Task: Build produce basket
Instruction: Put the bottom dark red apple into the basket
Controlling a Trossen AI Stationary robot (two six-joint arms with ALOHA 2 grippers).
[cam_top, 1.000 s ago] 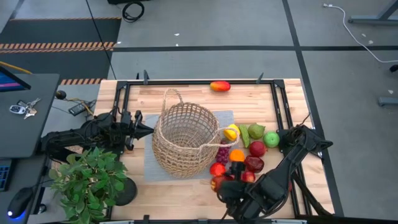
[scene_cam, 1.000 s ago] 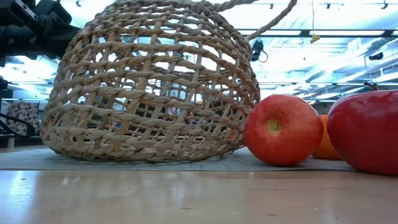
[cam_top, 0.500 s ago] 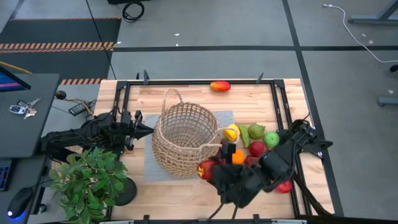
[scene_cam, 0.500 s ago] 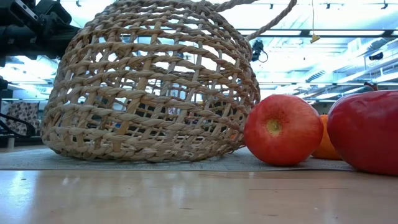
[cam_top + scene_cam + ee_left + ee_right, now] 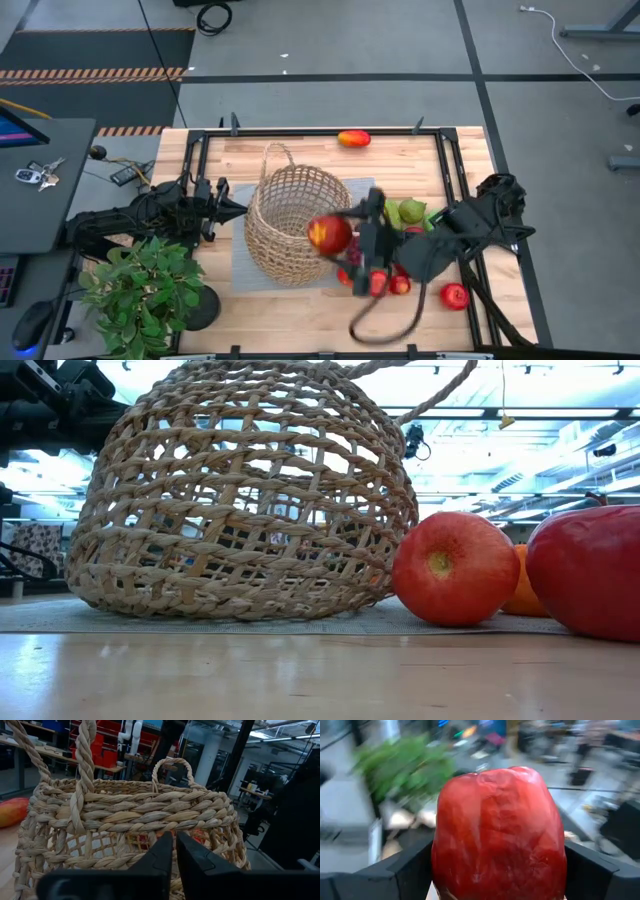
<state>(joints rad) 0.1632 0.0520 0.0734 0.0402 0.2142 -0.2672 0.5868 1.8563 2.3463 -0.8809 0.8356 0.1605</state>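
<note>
A: Where is the fruit at this moment?

B: In the high view the right pincer (image 5: pixel 338 236) is clamped on a glossy red apple (image 5: pixel 329 235), at centre frame, over the right rim of the round open-weave tan wicker basket (image 5: pixel 290 225). The right wrist view shows the apple (image 5: pixel 499 835) filling the frame, with a dark finger (image 5: pixel 405 870) pressed to each flank.

A: And the left arm?

B: It waits at the left of the frame, its left pincer (image 5: pixel 228 209) pointing at the basket's wall. In its wrist view the two fingers (image 5: pixel 159 862) lie nearly together with only a thin gap and nothing between them, so I call it clenched and empty.

A: How will that apple handle?

B: I judge it firm and smooth, so it can slip. A hold across its widest part, as here, seems right. It looks rigid enough to take a squeeze and a short drop into the basket.

A: The rest of the produce?

B: Lower right of centre, on the light wooden surface (image 5: pixel 300 310): green pears (image 5: pixel 410 212), red apples (image 5: pixel 399 284) and one lone red apple (image 5: pixel 455 295) farther right. A red-orange mango (image 5: pixel 353 138) lies apart at the top edge. The basket itself looks light and springy, so a knock on its rim could shift it.
</note>
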